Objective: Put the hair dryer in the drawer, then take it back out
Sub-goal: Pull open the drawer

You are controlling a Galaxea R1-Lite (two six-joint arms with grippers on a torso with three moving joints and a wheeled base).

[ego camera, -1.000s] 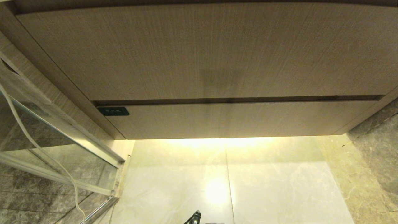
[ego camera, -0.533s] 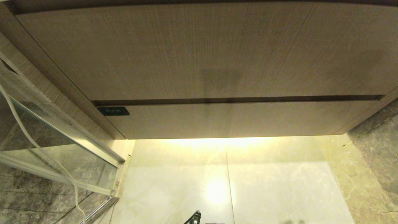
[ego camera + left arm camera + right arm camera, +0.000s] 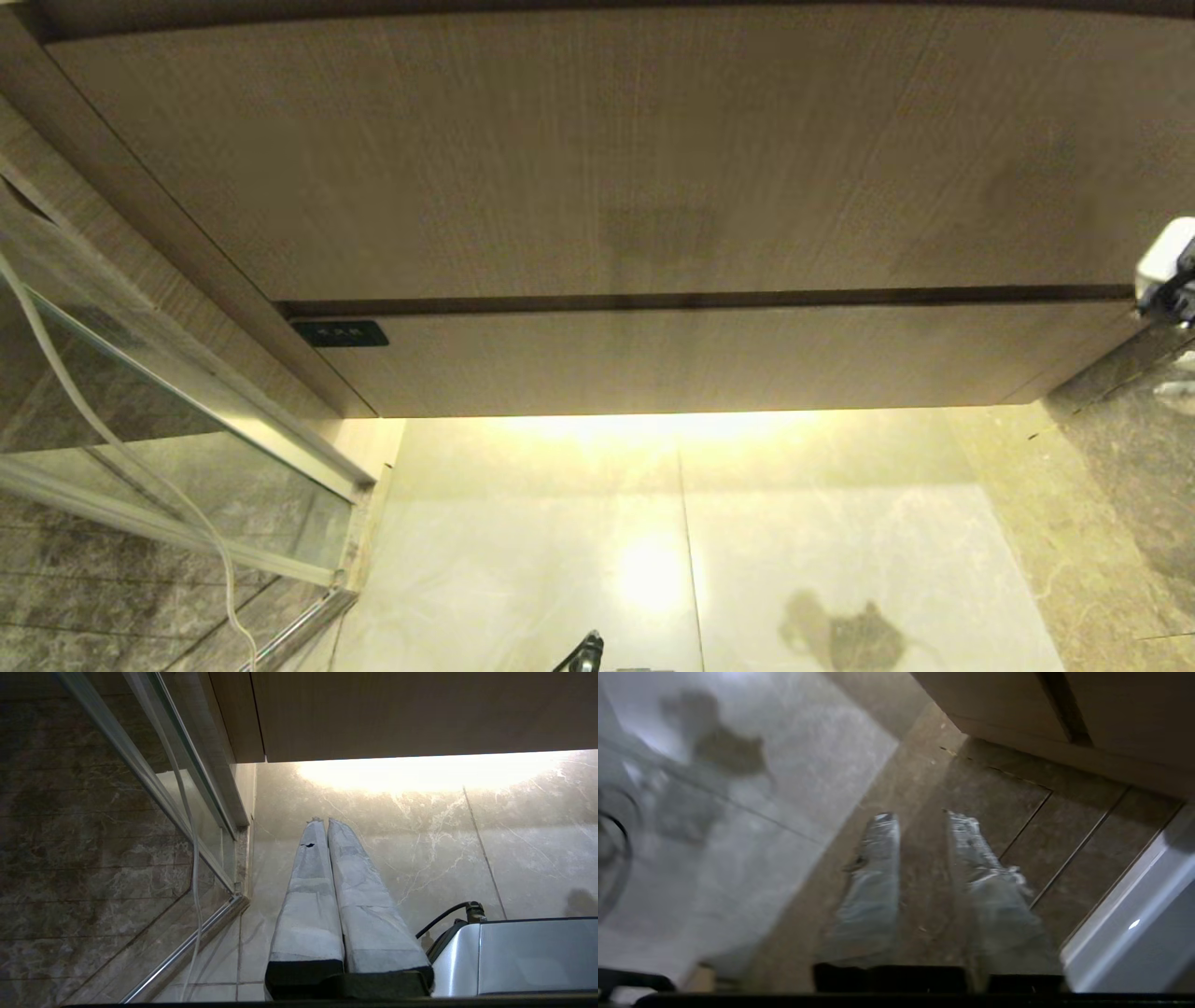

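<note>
The drawer [image 3: 709, 359] sits fully closed under the taller wood-grain panel [image 3: 607, 149], its dark label [image 3: 340, 333] at the front's left corner, and the hair dryer is in no view, so where it lies cannot be told. The front has no handle, which I judge the main risk: fingers aimed at the narrow dark gap along its top edge could slip off the flat face or catch the panel above instead. The right gripper [image 3: 920, 816] has its two wrapped fingers parted with nothing between them, pointing at the dark floor tiles [image 3: 994, 798] near the cabinet's right corner; approaching from that end it might also pull the drawer askew (a guess only). The left gripper [image 3: 324, 823] hangs parked over the pale floor [image 3: 420, 849], fingers pressed together and empty. The head view alone shows the whole drawer front and only a sliver of the right arm [image 3: 1167, 266] at the drawer's right end; the right wrist view alone shows those fingers parted; the left wrist view adds the glass door [image 3: 154, 774] and the robot's base [image 3: 514, 956].
</note>
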